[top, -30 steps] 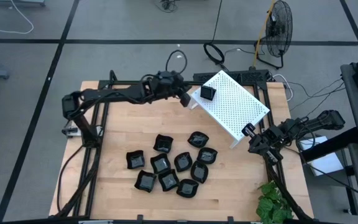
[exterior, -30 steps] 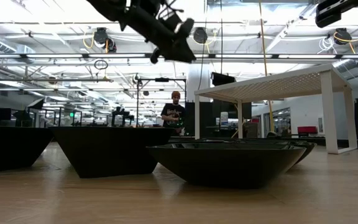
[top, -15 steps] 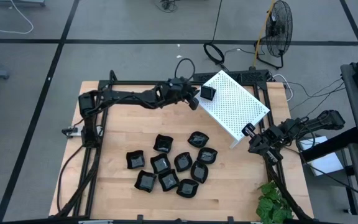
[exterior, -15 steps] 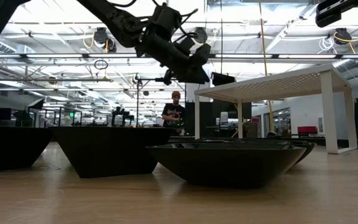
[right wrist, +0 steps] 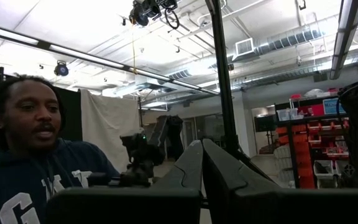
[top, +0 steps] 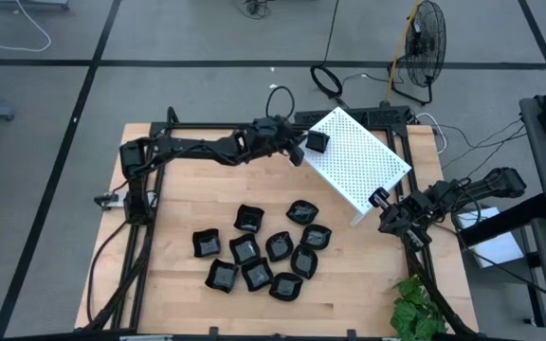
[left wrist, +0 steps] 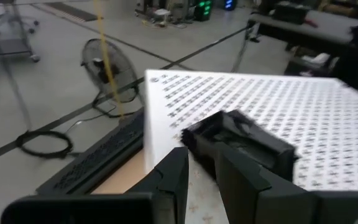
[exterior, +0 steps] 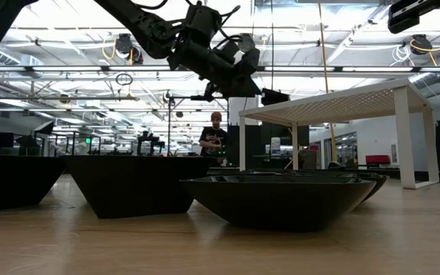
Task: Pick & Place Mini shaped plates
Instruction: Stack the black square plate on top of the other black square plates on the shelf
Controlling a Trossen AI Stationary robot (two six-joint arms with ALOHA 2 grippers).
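A: Where do we have the plate?

B: Our left gripper (top: pixel 303 150) reaches for one mini plate (left wrist: pixel 238 140) on the white rack's (top: pixel 363 161) far-left corner. The other plates (top: pixel 259 251) cluster mid-worktop (top: pixel 173 204), towards the near edge.

A: How will it handle?

B: Likely light, stiff, glossy, so slippery and chippable; we can grip the raised rim. Our right gripper (top: pixel 384 204), fingers pressed together, waits at the right edge.

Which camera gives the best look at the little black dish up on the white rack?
The left wrist view: the dish is near its middle, on the rack. From above it is a small dark square; the low view barely shows it.
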